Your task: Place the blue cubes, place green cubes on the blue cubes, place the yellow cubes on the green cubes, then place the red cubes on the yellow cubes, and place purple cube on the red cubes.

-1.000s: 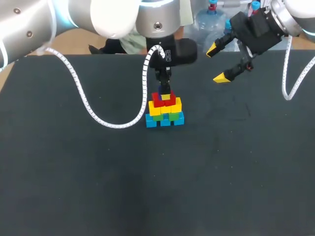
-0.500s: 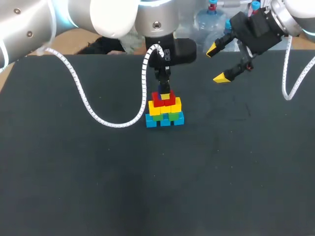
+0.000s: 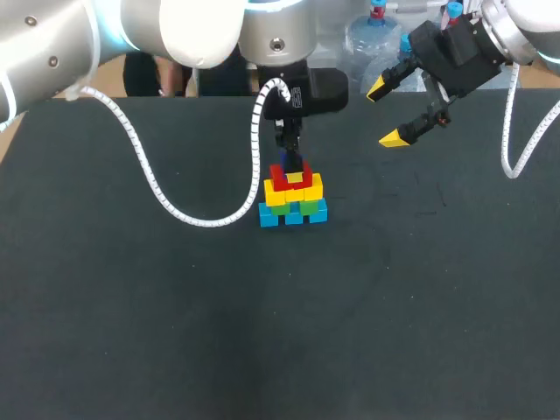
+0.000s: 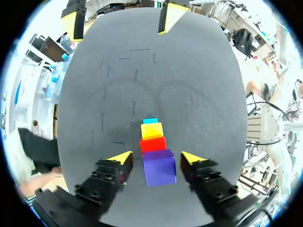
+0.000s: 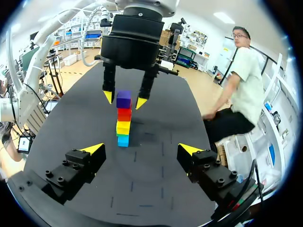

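Pyramid mid-table: blue cubes (image 3: 293,214) at base, then green cubes (image 3: 306,207), yellow cubes (image 3: 293,190), red cubes (image 3: 282,178), purple cube (image 4: 159,167) upright on top.

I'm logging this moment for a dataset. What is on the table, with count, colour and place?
table: one, black, under everything.
blue cubes: three showing, blue, bottom row of the stack at the table's far middle.
green cubes: count unclear, green, on the blue row.
yellow cubes: at least two, yellow, on the green.
red cubes: at least two, red, on the yellow.
purple cube: one, purple, on top of the stack.
left gripper: yellow-tipped, open, fingers either side of the purple cube, not touching it.
right gripper: yellow-tipped, open, above the table's far right.
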`<control>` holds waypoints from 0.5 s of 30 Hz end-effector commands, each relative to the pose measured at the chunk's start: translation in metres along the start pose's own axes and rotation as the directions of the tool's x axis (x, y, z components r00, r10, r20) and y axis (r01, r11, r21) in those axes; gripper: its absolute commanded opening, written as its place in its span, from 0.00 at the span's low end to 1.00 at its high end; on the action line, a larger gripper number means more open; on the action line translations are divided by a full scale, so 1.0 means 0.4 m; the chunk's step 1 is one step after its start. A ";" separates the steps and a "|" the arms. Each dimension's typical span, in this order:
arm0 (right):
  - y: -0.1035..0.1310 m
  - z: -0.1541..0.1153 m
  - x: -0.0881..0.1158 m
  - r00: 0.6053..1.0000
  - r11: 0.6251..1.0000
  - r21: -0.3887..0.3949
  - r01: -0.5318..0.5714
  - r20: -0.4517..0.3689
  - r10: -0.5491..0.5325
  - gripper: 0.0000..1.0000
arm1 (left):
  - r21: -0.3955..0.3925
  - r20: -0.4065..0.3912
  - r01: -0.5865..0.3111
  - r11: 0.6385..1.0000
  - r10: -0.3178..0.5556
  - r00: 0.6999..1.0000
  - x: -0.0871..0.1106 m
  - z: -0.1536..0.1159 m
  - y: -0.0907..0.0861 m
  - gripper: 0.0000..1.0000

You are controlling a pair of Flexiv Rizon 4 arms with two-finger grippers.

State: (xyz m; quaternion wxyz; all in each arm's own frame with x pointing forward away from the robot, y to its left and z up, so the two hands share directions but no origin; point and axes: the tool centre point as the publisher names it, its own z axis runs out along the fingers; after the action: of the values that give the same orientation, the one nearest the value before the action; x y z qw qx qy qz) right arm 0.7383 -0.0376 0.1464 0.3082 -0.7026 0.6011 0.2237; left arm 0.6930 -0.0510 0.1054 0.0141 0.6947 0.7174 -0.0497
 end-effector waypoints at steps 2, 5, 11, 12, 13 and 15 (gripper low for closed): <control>0.001 0.000 -0.001 1.000 1.000 0.002 0.000 -0.001 0.000 1.00 | -0.006 0.012 0.001 1.000 0.000 1.000 0.003 0.000 0.003 1.00; 0.001 0.000 -0.001 1.000 1.000 0.002 0.000 -0.001 0.000 1.00 | -0.040 0.053 -0.014 0.999 0.016 0.998 0.007 -0.006 0.002 1.00; 0.001 0.000 -0.001 1.000 1.000 0.002 0.000 -0.001 0.000 1.00 | -0.151 0.165 -0.030 0.988 0.055 0.985 0.027 -0.023 0.002 1.00; 0.001 0.000 -0.001 1.000 1.000 0.002 0.000 -0.001 0.000 1.00 | -0.160 0.183 -0.027 0.987 0.057 0.981 0.033 -0.023 0.003 1.00; 0.001 0.000 -0.001 1.000 1.000 0.002 0.000 -0.001 0.000 1.00 | -0.172 0.203 -0.034 0.984 0.069 0.977 0.037 -0.023 0.003 1.00; 0.001 0.000 -0.001 1.000 1.000 0.002 0.000 -0.001 0.000 1.00 | -0.190 0.235 -0.026 0.981 0.071 0.969 0.046 -0.025 0.001 1.00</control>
State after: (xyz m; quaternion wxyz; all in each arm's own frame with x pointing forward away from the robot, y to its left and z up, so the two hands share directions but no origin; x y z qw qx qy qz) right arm 0.7383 -0.0376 0.1464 0.3082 -0.7025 0.6011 0.2237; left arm 0.7104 -0.0502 0.1164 0.0986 0.7061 0.6992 -0.0526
